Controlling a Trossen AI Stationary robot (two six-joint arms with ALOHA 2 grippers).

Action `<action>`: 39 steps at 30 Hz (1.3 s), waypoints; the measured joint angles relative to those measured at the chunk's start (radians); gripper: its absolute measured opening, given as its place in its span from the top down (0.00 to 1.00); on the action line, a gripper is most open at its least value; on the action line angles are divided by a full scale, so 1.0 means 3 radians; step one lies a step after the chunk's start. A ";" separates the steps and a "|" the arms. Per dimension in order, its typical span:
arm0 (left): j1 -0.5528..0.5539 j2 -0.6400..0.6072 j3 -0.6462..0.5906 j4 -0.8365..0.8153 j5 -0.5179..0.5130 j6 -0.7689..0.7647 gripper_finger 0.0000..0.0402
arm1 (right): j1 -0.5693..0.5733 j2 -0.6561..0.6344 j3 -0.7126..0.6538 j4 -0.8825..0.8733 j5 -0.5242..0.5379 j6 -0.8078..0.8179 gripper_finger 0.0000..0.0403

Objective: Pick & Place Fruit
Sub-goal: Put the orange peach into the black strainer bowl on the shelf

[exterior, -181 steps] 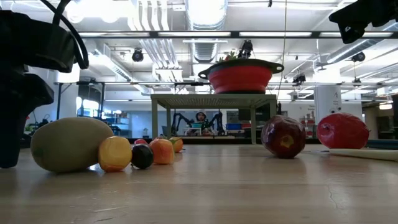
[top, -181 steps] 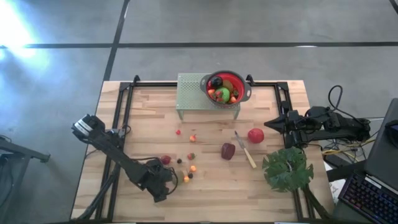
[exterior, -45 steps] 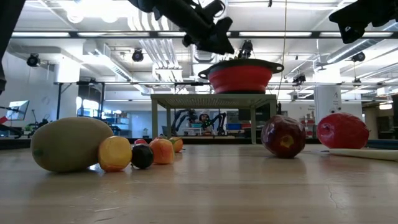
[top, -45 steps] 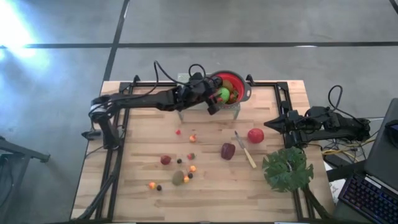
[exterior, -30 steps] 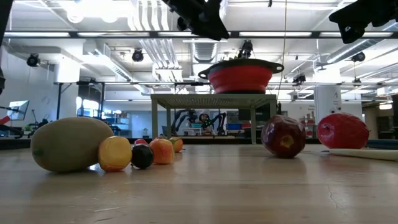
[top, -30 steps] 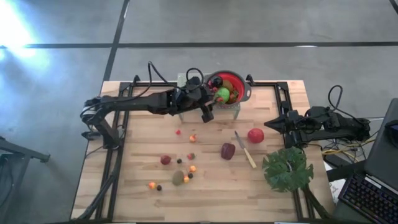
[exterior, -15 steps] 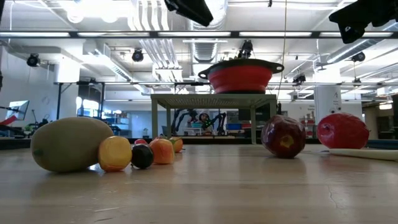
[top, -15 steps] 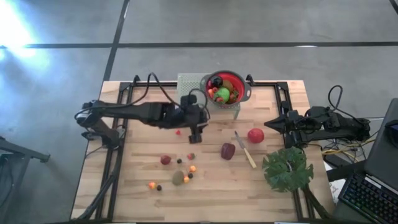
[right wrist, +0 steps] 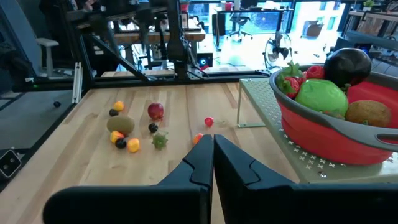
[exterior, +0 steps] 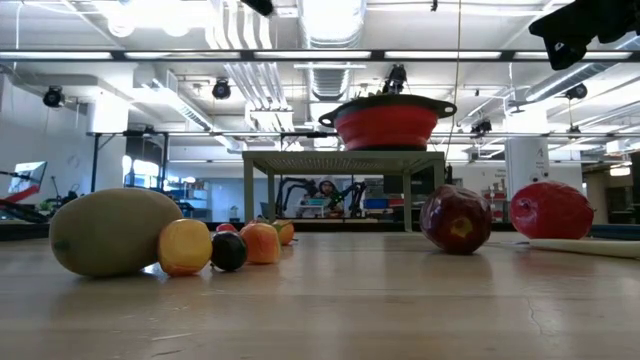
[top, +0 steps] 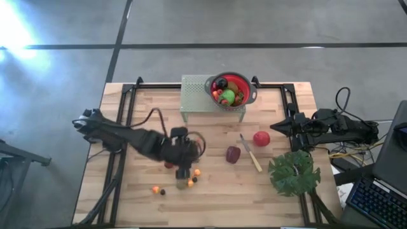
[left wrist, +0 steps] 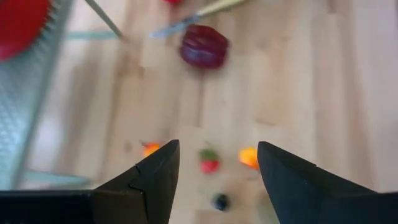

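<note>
— Wooden worktop (top: 280, 203) seen from above: where are the fruits?
— Several lie loose in the middle, among them a kiwi (top: 182, 184), an orange piece (top: 156, 189) and a dark berry (top: 163, 191). A maroon fruit (top: 233, 154) and a red apple (top: 261, 138) sit either side of a knife (top: 250, 154). More fruit fills the red bowl (top: 247, 89) on the mesh stand (top: 194, 95).
— And the arms?
— The left pincer (top: 182, 170) hangs over the loose cluster, holding nothing. The right pincer (top: 275, 126) waits at the right edge, near a green leaf (top: 294, 173).
— From table height?
— The kiwi (exterior: 113, 232) is nearest, with an orange piece (exterior: 185, 246) and a berry (exterior: 228, 250) touching beside it.
— The left wrist camera?
— Its fingers (left wrist: 152, 174) stand apart and empty above a strawberry (left wrist: 209, 162).
— The right wrist?
— Its fingers (right wrist: 194, 163) are pressed together with nothing between them, pointing across the table.
</note>
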 joint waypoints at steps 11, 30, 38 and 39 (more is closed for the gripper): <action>-0.0830 0.0010 -0.0033 -0.0067 0.0014 -0.1164 0.45 | 0.0001 0.0000 0.0000 0.0000 0.0000 -0.0001 0.98; -0.1680 0.0164 -0.0058 -0.0484 0.0025 -0.2112 0.48 | 0.0000 0.0000 -0.0001 0.0000 0.0000 0.0000 0.98; -0.1681 0.0172 -0.0430 -0.0480 0.0150 -0.2421 0.49 | 0.0000 0.0000 0.0000 0.0000 0.0000 -0.0001 0.98; -0.1681 0.0172 -0.0498 -0.0470 0.0216 -0.2478 0.49 | 0.0001 -0.0001 0.0000 0.0000 0.0000 -0.0001 0.98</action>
